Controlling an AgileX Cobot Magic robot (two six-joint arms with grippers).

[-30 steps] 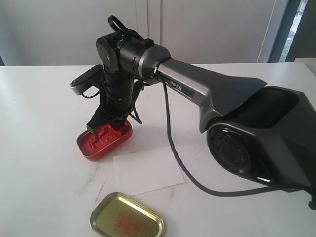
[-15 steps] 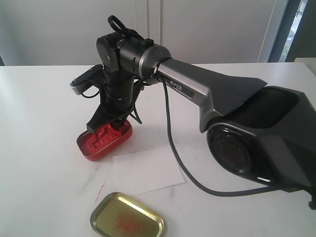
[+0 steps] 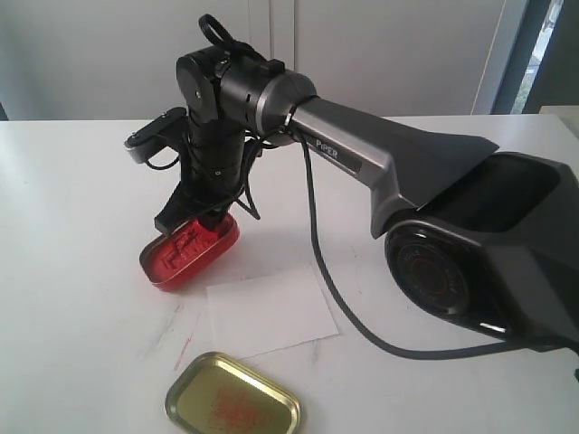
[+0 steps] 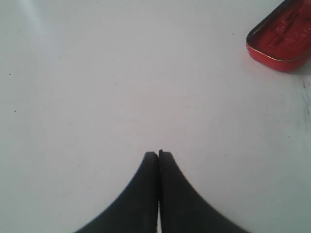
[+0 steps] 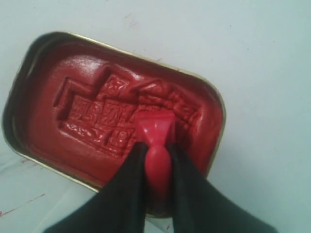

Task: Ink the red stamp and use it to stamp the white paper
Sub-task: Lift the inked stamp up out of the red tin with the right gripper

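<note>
My right gripper (image 5: 156,145) is shut on the knob of the red stamp (image 5: 156,127). The stamp's square base points down into the oblong tin of red ink (image 5: 87,111), over its pressed-in marks; whether it touches the ink I cannot tell. From outside, the right gripper (image 3: 210,217) stands upright over the tin (image 3: 181,260). The white paper (image 3: 267,316) lies flat just in front of the tin. My left gripper (image 4: 158,154) is shut and empty over bare table, with the tin (image 4: 282,41) off to one side. The exterior view does not show the left arm.
A gold oblong lid (image 3: 233,398) with red smears lies near the table's front edge, in front of the paper. The right arm's black cable (image 3: 317,262) hangs down past the paper's right side. Faint red streaks (image 3: 185,348) mark the tabletop left of the paper.
The right gripper with the stamp has risen a little over the tin. The tin's right end looks slightly higher than before. Paper and lid have not moved.
</note>
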